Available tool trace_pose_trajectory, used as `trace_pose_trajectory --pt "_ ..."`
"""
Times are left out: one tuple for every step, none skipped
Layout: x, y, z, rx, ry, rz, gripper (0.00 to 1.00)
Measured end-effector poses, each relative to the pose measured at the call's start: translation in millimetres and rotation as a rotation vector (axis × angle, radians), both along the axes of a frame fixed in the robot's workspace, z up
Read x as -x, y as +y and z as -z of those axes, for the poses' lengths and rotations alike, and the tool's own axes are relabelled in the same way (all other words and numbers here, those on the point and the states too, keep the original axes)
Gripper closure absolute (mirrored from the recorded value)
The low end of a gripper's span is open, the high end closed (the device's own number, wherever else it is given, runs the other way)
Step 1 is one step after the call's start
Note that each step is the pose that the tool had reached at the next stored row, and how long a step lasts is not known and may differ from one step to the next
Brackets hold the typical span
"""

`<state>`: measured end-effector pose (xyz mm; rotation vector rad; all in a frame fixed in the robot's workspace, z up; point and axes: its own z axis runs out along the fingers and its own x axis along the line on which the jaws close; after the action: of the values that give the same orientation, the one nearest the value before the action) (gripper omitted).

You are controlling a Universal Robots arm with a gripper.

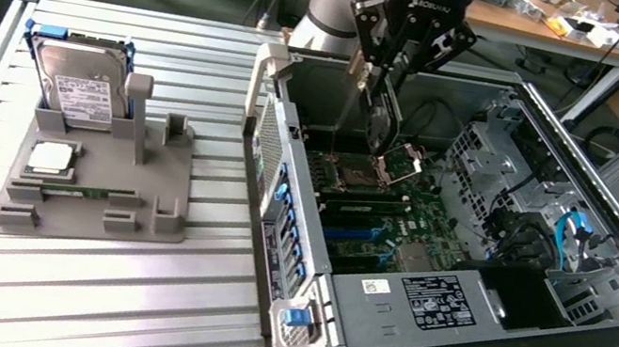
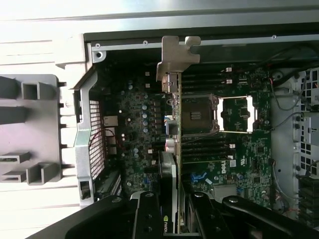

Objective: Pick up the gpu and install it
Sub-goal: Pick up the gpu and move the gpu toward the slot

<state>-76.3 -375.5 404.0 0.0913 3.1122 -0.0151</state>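
Gripper (image 1: 397, 55) (image 2: 173, 199), black and two-fingered, was clamped tight on the gpu (image 1: 380, 119) (image 2: 174, 52), a thin flat black circuit card with a silver-grey metal bracket. It hung on edge inside the open grey metal computer case (image 1: 288, 146), low over the green motherboard (image 1: 391, 221), close by the silver processor socket (image 1: 357, 179). Touching or not, I couldn't tell. In the exterior view, at nine o'clock from the case, a grey moulded plastic holder (image 1: 172, 197) carried the boxy silver hard drive (image 1: 77, 85).
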Motion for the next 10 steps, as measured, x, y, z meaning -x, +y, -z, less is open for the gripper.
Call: trace_pose_trajectory --pt "-0.6 0.0 0.2 0.0001 0.0 0.0 0.73" --pt "-1.0 0.0 0.4 0.0001 0.0 0.0 0.73" --pt "-1.4 0.0 0.6 0.0001 0.0 0.0 0.73" --pt "-1.7 0.0 0.7 0.0001 0.0 0.0 0.73" --pt "-1.9 0.0 0.8 0.0001 0.0 0.0 0.73" --pt "-2.1 0.0 0.9 0.0001 0.0 0.0 0.73" --pt "-2.3 0.0 1.0 0.0001 0.0 0.0 0.73" --pt "-2.6 0.0 1.2 0.0001 0.0 0.0 0.73" --pt "-2.8 0.0 1.3 0.0002 0.0 0.0 0.73" --pt "-3.3 0.0 1.4 0.0002 0.0 0.0 0.73"
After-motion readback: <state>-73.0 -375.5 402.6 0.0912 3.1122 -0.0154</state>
